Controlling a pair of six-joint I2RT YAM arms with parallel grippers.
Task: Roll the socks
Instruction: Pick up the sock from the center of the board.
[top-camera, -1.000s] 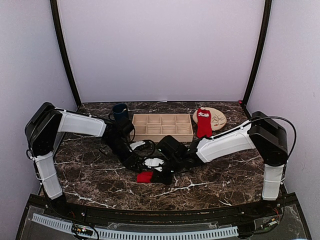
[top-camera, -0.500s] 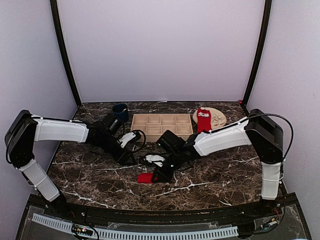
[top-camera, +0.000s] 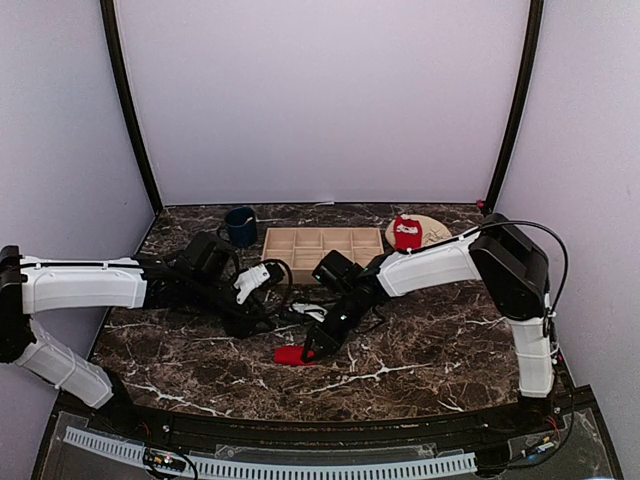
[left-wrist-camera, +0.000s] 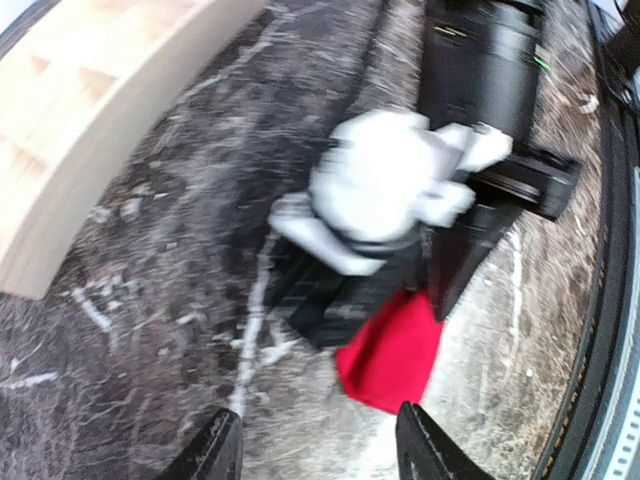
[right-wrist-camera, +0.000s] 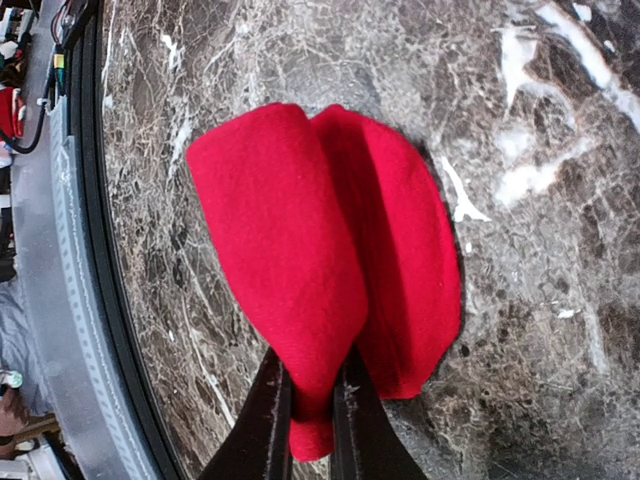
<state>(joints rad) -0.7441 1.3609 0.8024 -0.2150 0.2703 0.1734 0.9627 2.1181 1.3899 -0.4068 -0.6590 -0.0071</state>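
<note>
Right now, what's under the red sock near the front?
Dark marble table shows all round the folded sock, whose end the right fingers pinch. What lies directly beneath the fabric is covered.

Even, soft light; left wrist view motion-blurred; right wrist sharp, dark shadow beside red sock (right-wrist-camera: 300, 250).

Plainly a robotics lab test booth, not a home or shop. Closed in on three sides by bare pale lilac walls (top-camera: 320, 100) and black corner poles (top-camera: 128, 110). Fitted with a left arm (top-camera: 85, 285) and right arm (top-camera: 430, 268) at the near edge of a dark marble-patterned tabletop (top-camera: 450, 340), with loose cables and a white slotted strip (top-camera: 270, 466) along the front. Set with staged props only: wooden compartment tray (top-camera: 322, 231), dark blue mug (top-camera: 240, 225), round tan plate (top-camera: 438, 235), red socks (top-camera: 406, 232)
</note>
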